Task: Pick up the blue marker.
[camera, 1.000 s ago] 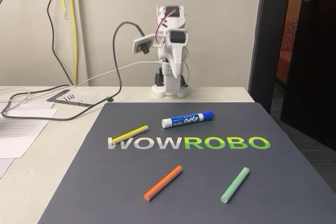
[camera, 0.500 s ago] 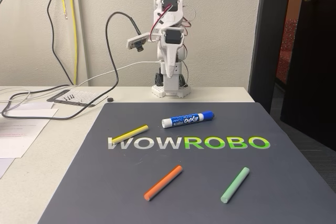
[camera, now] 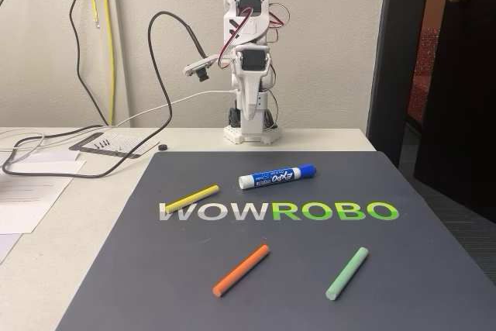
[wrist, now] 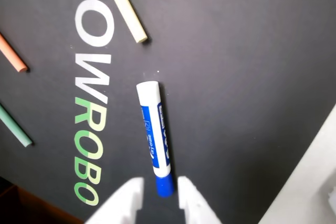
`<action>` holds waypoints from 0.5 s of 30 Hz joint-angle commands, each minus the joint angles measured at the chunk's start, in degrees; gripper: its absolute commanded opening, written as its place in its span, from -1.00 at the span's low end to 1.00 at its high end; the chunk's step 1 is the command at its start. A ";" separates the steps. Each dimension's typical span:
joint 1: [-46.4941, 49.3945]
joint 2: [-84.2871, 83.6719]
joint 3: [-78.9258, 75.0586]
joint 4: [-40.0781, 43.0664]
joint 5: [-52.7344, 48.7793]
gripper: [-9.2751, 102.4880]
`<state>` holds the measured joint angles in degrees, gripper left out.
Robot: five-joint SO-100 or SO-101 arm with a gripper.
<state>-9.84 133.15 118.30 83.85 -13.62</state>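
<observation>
The blue marker [wrist: 153, 132] lies flat on the dark mat [wrist: 236, 77], apart from the sticks, leaving room to grasp. The end effector [wrist: 159, 195] hangs released behind its white end, presumably lining up

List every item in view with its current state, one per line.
blue marker: capped, flat on the mat, untouched.
yellow stick: flat, on the W of the lettering.
orange stick: flat, free.
green stick: flat, free.
mat: flat on the table.
claw: open, raised behind the marker's white end, empty.
door: ajar.
</observation>
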 commanded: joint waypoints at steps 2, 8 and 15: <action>-1.32 -1.14 -0.35 -1.76 -0.88 -0.60; -3.43 -3.43 4.48 -8.44 -0.97 -0.56; -5.36 -9.93 6.42 -14.77 -0.26 -0.46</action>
<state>-14.50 124.72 124.80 70.75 -14.33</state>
